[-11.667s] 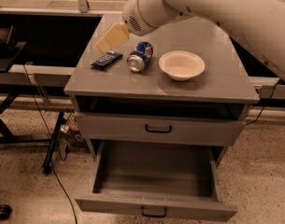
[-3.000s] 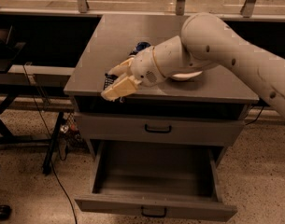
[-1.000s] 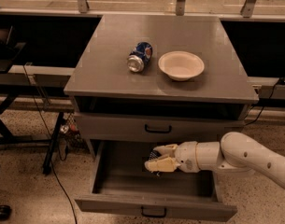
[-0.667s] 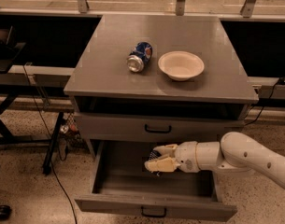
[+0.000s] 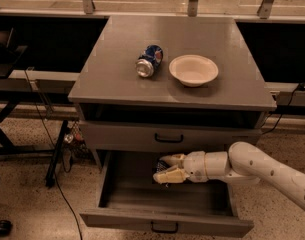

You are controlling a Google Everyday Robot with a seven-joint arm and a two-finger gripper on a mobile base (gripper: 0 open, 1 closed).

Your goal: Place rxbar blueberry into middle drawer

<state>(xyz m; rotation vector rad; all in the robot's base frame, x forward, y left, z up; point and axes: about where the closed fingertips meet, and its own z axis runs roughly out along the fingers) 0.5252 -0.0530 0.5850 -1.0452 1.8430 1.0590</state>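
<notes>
The middle drawer is pulled out at the bottom of the grey cabinet, a boxy tray with a black front handle. My gripper reaches in from the right, low inside the drawer near its back. Between its pale fingers a small dark piece of the rxbar blueberry shows; most of the bar is hidden by the fingers. The bar sits just above the drawer floor.
On the cabinet top lie a crushed blue soda can and a white bowl. A closed flat drawer front sits right above my arm. Black table legs and cables stand at the left.
The bar was taken off the cabinet top and carried down into the open drawer. Over the last second the gripper has moved a little.
</notes>
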